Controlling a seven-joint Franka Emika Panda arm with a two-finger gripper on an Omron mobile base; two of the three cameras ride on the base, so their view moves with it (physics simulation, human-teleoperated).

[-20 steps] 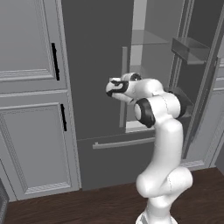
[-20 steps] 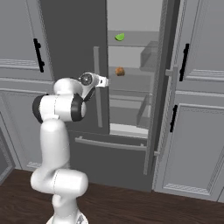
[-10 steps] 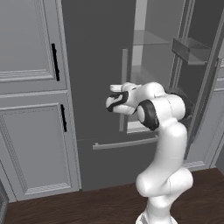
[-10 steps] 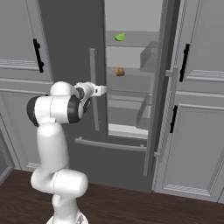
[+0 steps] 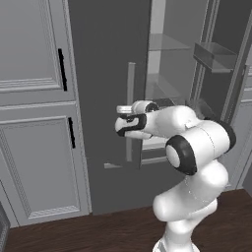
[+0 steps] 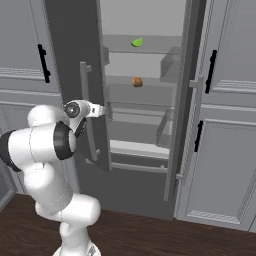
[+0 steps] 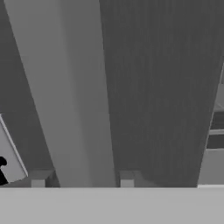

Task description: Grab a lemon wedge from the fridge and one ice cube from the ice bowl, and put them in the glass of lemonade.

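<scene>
No legible text, labels or numbers anywhere.

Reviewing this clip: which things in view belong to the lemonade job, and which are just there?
Job:
- lemon wedge, on an upper fridge shelf
- fridge, doors partly open
- gripper, at the left door's bar handle, the bar between its fingertips in the hand view

Just there:
- orange-brown lump, one shelf lower
- panelled cabinets on both sides
</scene>
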